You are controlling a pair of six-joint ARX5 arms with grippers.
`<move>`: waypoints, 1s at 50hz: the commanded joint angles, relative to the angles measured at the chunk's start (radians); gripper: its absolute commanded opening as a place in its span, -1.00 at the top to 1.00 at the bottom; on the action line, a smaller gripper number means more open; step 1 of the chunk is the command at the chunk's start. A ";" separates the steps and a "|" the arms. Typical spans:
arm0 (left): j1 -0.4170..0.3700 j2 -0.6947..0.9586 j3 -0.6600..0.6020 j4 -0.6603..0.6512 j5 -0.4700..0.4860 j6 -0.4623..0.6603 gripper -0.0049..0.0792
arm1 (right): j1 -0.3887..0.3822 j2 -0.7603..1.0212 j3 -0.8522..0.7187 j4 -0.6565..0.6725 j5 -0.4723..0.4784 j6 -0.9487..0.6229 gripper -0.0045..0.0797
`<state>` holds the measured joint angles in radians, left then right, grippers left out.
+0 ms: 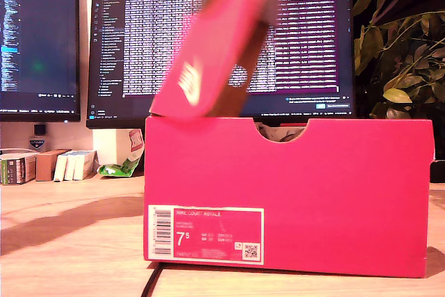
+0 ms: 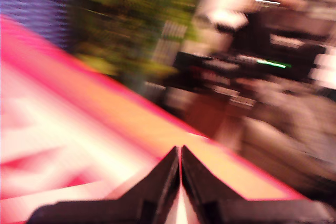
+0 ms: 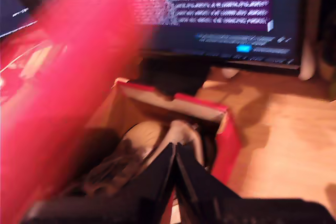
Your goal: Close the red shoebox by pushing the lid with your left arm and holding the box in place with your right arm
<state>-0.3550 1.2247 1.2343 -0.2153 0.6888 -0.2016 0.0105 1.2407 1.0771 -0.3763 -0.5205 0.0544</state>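
The lid [image 1: 222, 39] is swinging half-raised above the red shoebox [image 1: 285, 196], so I'm pushing steadily and flat. My first gripper [image 2: 180, 153], jaws pinched together, is riding on it; my second gripper [image 3: 175, 150], also pinched empty, is hovering over the box's open end.

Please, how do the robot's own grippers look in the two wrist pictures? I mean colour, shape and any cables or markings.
My first gripper shows two black fingers, wedge-shaped, narrowing to thin tips from a broad black base. My second gripper looks the same: black, angular, tapering fingers on a wide dark base. Both pictures are blurred; I see no cables or markings. The exterior view shows no arm clearly.
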 commanded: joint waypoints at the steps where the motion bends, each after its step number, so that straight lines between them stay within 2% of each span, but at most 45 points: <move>1: 0.010 -0.009 -0.002 -0.075 -0.019 0.024 0.93 | 0.014 -0.008 0.000 -0.010 -0.026 -0.003 0.92; 4: 0.017 -0.008 -0.002 -0.174 -0.055 0.032 0.93 | 0.021 -0.008 0.000 -0.043 -0.042 -0.003 0.92; 5: 0.019 -0.008 -0.002 -0.205 -0.072 0.093 0.93 | 0.024 -0.007 0.000 -0.058 -0.046 -0.005 0.92; 7: 0.023 -0.008 -0.002 -0.252 -0.102 0.120 0.93 | 0.031 -0.004 0.000 -0.094 -0.052 -0.009 0.92; 12: 0.026 -0.008 -0.002 -0.303 -0.159 0.177 0.93 | 0.049 0.003 0.000 -0.169 -0.050 -0.066 0.92; 26: 0.026 -0.010 -0.002 -0.303 -0.167 0.184 0.93 | 0.116 0.063 0.000 -0.254 -0.031 -0.108 0.92; 41: 0.026 -0.010 -0.002 -0.309 -0.186 0.188 0.93 | 0.192 0.177 0.000 -0.256 0.053 -0.135 0.92; 50: 0.026 -0.010 -0.002 -0.311 -0.211 0.203 0.93 | 0.220 0.225 0.000 -0.267 0.143 -0.168 0.92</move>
<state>-0.3309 1.2133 1.2518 -0.5297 0.4797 -0.0101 0.2203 1.4525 1.0771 -0.6411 -0.3977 -0.1001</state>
